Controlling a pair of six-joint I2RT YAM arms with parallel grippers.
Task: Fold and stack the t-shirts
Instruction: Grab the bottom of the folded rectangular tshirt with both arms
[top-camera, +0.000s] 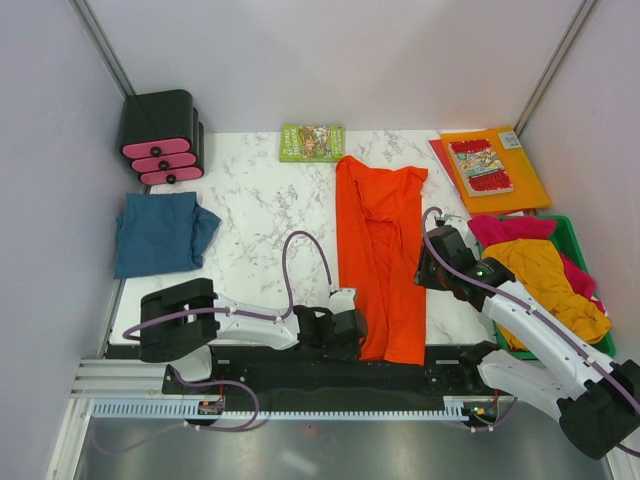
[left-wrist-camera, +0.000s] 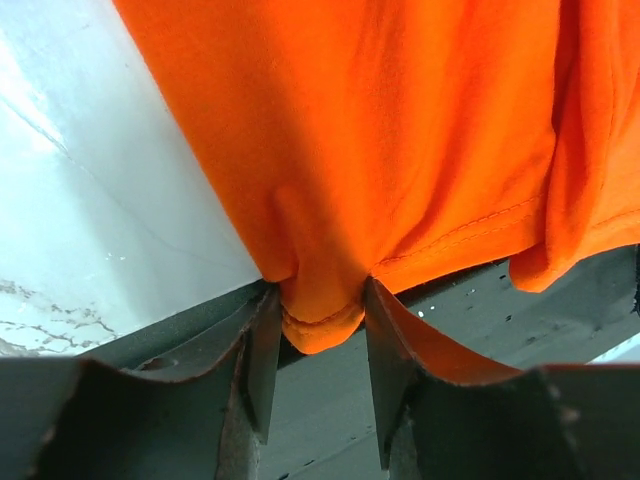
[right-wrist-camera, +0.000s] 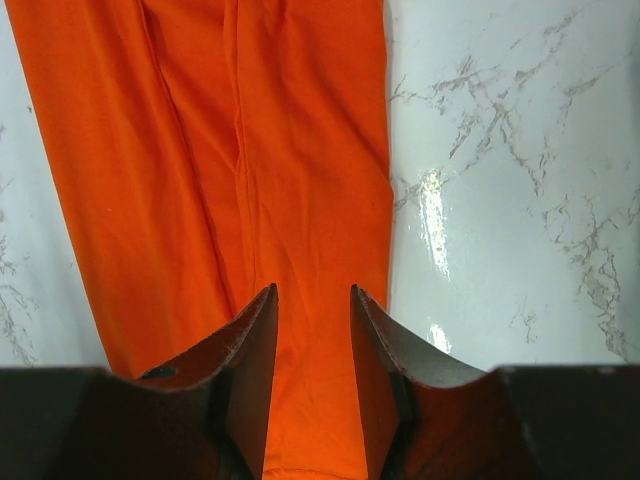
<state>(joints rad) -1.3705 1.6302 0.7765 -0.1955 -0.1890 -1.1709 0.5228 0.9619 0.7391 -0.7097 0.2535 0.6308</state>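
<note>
An orange-red t-shirt lies as a long narrow strip down the middle of the marble table. My left gripper is at its near left corner. In the left wrist view the gripper stands part open around a bunched bit of the shirt's hem over the table's dark front edge. My right gripper is at the shirt's right edge, halfway along. In the right wrist view it stands open, with smooth cloth between the jaws. A folded teal-blue t-shirt lies at the left. Mustard-yellow and magenta-pink t-shirts lie in a bin.
The green bin stands at the right edge under my right arm. An orange folder with a comic book lies at the back right. A green book lies at the back centre. A black drawer unit stands at the back left.
</note>
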